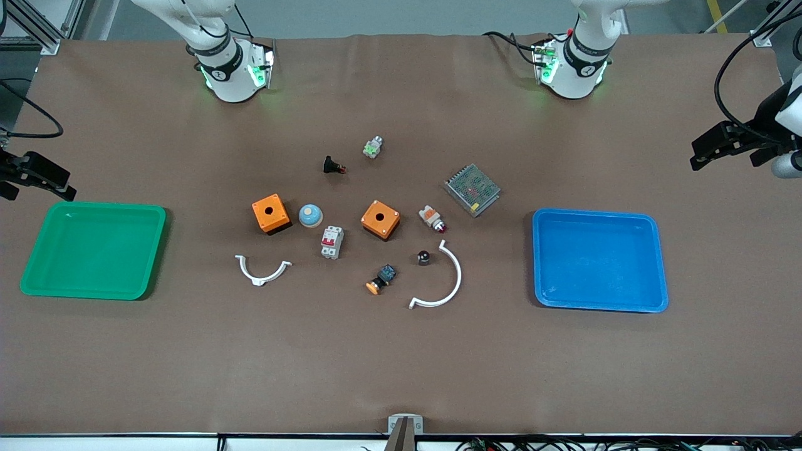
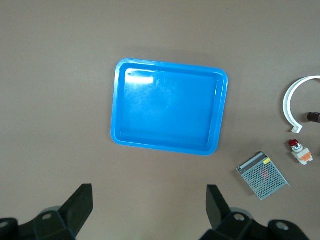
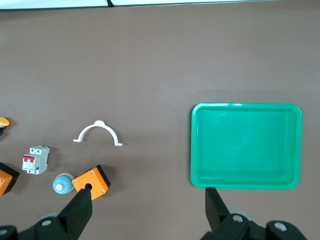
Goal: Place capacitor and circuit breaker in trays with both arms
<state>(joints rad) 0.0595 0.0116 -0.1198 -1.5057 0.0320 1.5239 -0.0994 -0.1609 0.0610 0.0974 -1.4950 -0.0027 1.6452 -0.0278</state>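
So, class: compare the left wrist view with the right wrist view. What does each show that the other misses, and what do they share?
Only the left wrist view shows the blue tray, the metal mesh power supply, the red-tipped white-and-orange part and the large white arc.

Only the right wrist view shows the green tray, the circuit breaker, the small white clip, the blue dome and an orange box.

Both show brown tabletop and their own open gripper: left gripper, right gripper.

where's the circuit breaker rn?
In the front view the circuit breaker lies mid-table between the two orange boxes, slightly nearer the camera than both, just below the blue dome button. Neither gripper is near it.
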